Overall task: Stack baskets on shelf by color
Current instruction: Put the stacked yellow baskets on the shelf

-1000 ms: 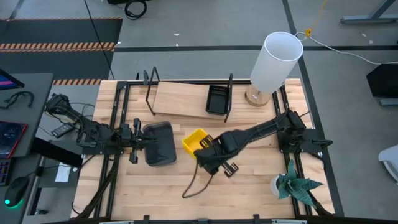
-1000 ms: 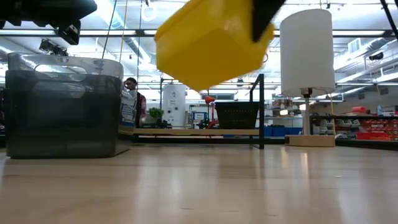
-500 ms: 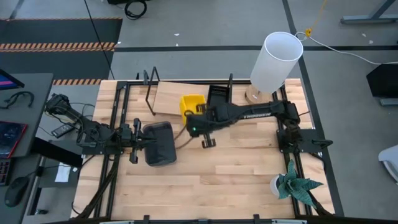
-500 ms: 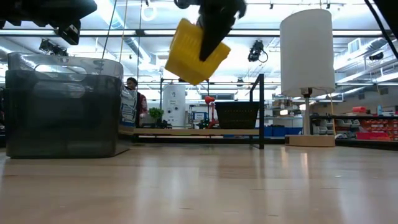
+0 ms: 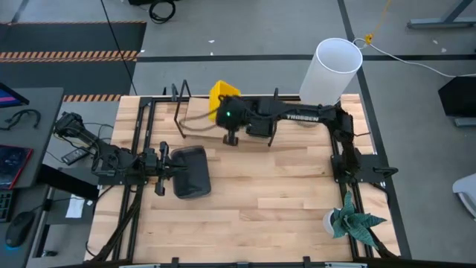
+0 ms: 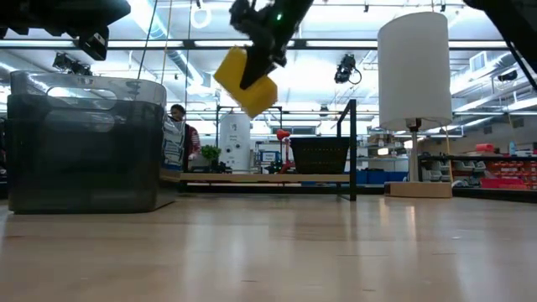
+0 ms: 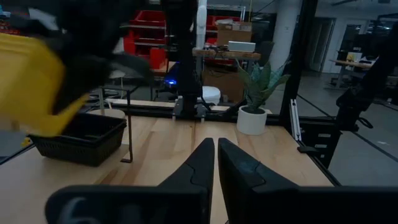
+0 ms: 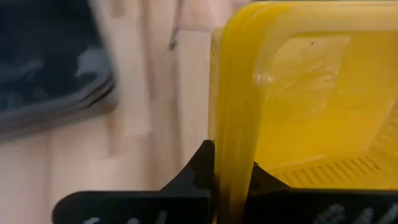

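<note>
Yellow basket in the air over the shelf

Right gripper (image 8: 229, 180) is pinching the rim of the yellow basket (image 5: 220, 97) above the shelf (image 5: 212, 119), black basket (image 5: 260, 119) nearby. I'd level it before lowering, since it looks tilted. Left gripper (image 7: 216, 163) waits closed by the grey baskets (image 5: 190, 171), apparently empty.

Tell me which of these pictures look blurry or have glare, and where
Left wrist view: the yellow basket and the dark arm in front of it are smeared with motion blur. Right wrist view: the wooden surface and a grey shape beside the yellow basket are streaked. Low view: bright ceiling lights wash out the background behind the right gripper. High view: sharp, evenly lit.
</note>
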Action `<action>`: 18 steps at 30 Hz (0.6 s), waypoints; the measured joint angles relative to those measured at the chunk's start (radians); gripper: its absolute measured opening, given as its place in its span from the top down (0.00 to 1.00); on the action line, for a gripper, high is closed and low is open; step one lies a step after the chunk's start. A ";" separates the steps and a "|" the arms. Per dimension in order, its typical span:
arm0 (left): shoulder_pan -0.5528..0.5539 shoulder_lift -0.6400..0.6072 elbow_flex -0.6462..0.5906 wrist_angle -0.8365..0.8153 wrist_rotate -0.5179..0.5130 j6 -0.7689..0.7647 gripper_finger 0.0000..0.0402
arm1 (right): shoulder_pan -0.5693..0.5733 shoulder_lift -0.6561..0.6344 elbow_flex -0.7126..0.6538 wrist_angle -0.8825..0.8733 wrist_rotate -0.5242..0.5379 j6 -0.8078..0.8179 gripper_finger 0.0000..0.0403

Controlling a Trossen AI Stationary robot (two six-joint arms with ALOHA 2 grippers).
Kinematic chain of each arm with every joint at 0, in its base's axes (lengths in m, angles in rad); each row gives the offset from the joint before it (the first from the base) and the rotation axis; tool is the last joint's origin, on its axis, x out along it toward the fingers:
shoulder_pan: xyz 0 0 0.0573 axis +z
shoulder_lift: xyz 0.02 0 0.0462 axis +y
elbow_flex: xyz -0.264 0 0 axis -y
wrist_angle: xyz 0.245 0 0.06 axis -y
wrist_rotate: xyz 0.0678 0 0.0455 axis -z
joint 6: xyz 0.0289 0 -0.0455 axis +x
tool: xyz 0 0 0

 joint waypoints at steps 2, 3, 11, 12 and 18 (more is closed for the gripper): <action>0.000 0.000 0.000 0.000 0.000 0.000 0.92 | -0.033 0.010 0.000 0.029 -0.029 0.006 0.97; 0.000 0.000 0.000 0.000 0.000 0.000 0.92 | -0.046 0.026 0.000 0.041 -0.044 0.016 0.97; 0.000 0.000 0.000 0.000 0.000 0.000 0.92 | -0.080 0.126 -0.001 0.005 -0.071 0.076 0.97; 0.000 0.000 0.000 0.000 0.000 0.000 0.92 | -0.079 0.133 -0.001 -0.005 -0.068 0.083 0.97; 0.000 0.000 0.000 0.000 0.001 0.000 0.94 | -0.078 0.139 0.000 -0.067 -0.032 0.088 0.97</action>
